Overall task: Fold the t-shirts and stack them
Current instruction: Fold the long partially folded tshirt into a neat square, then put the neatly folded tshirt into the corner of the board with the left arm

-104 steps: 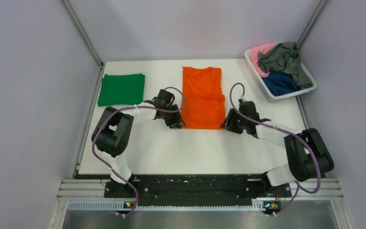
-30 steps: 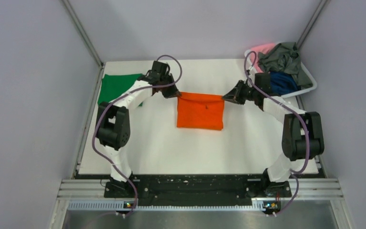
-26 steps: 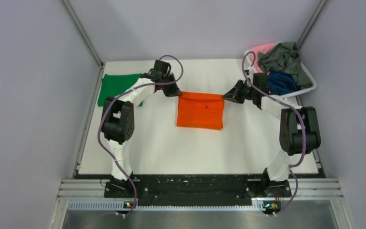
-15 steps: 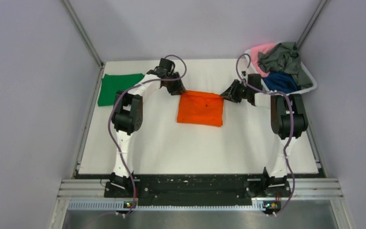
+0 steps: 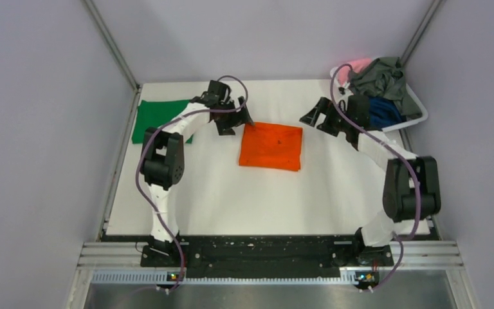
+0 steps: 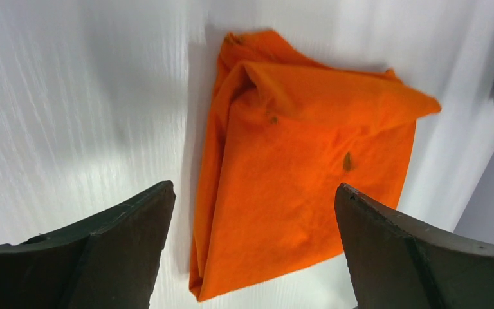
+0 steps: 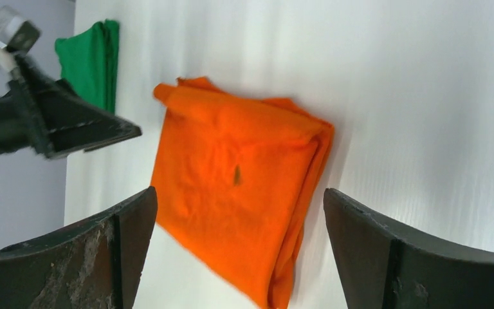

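Two grippers: both hang spread and empty, one at each far corner of the orange shirt [image 5: 271,146].
Left gripper [image 5: 234,120]: jaws released, just beside the shirt's far left corner, holding nothing (the wrist view shows cloth lying flat between its fingers, not touching them).
Right gripper [image 5: 316,118]: jaws released too, near the far right corner, apart from the cloth.
Orange shirt: folded into a compact rectangle, mid-table, far edge slightly rumpled at one corner.
Green shirt [image 5: 161,118]: folded flat at the far left, well apart from the orange one.
Basket [image 5: 420,110]: far right corner, with pink, grey-green and navy shirts heaped inside, unfolded.
Step in hand: folding of the orange shirt looks done; I judge stacking comes next.
Next move: grip the folded orange bundle by an edge, carry it left and lay it squarely on the green shirt without letting the layers slide open.
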Available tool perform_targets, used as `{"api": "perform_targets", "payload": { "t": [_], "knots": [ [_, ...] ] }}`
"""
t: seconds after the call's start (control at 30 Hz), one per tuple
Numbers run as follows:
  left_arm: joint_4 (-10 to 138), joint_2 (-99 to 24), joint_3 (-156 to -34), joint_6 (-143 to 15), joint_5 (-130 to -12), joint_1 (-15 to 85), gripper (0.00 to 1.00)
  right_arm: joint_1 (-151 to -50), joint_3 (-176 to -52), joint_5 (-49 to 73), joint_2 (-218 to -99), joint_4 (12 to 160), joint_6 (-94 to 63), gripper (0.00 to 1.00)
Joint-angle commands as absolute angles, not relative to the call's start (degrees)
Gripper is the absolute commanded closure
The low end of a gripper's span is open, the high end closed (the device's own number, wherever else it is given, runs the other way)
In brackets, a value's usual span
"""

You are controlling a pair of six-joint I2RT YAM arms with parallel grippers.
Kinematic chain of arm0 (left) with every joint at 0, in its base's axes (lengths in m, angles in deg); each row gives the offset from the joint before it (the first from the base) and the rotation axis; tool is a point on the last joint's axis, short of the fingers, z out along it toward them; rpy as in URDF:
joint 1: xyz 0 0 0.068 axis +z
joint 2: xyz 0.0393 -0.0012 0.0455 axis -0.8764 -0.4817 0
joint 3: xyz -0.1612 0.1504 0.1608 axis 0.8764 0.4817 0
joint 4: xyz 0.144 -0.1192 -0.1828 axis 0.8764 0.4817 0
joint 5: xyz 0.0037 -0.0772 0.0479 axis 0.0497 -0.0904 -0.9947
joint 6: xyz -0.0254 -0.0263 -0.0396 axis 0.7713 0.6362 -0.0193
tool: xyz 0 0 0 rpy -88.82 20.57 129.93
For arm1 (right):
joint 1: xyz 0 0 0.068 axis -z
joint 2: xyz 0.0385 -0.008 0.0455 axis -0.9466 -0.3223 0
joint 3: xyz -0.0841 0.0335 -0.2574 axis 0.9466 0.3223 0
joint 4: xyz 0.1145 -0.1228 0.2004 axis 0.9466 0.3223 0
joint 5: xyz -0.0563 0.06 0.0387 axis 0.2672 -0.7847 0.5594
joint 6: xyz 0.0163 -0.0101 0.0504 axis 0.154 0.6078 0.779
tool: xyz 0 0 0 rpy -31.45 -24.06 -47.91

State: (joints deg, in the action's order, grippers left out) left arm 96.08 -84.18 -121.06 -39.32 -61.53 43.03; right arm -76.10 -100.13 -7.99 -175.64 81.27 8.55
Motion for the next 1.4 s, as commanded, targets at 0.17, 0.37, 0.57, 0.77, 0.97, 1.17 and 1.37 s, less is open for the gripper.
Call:
{"api": "perform_targets", "payload": {
  "t": [0.17, 0.37, 0.57, 0.77, 0.97, 1.17, 1.37],
  "knots": [
    [98.61, -84.84, -116.75, -47.28, -58.45, 39.91, 0.09, -75.78, -84.90, -6.91, -150.28, 84.65, 2.45, 0.01],
    [101.32, -89.70, -120.66, -45.70, -64.27, 37.16, 0.24, -75.76, -80.87, -4.11, -141.88, 87.30, 1.63, 0.01],
    [106.86, -95.76, -127.96, -42.99, -73.95, 34.20, 0.75, -75.72, -78.96, 0.13, -136.52, 89.38, -0.70, 0.01],
    [115.46, -96.55, -135.92, -44.01, -94.80, 30.15, 1.00, -75.75, -77.96, 1.21, -133.81, 89.73, -2.12, 0.01],
    [118.25, -92.40, -137.89, -49.32, -119.53, 30.07, 1.00, -75.74, -77.42, 1.64, -132.97, 88.96, -2.13, 0.01],
    [116.38, -88.24, -137.56, -58.55, -129.96, 33.91, 1.00, -75.76, -76.80, 3.93, -131.97, 88.13, -1.97, 0.01],
    [111.22, -85.45, -137.15, -66.44, -133.53, 39.16, 1.00, -75.73, -76.72, 5.66, -131.47, 88.13, -1.85, 0.01]
  ]
}}
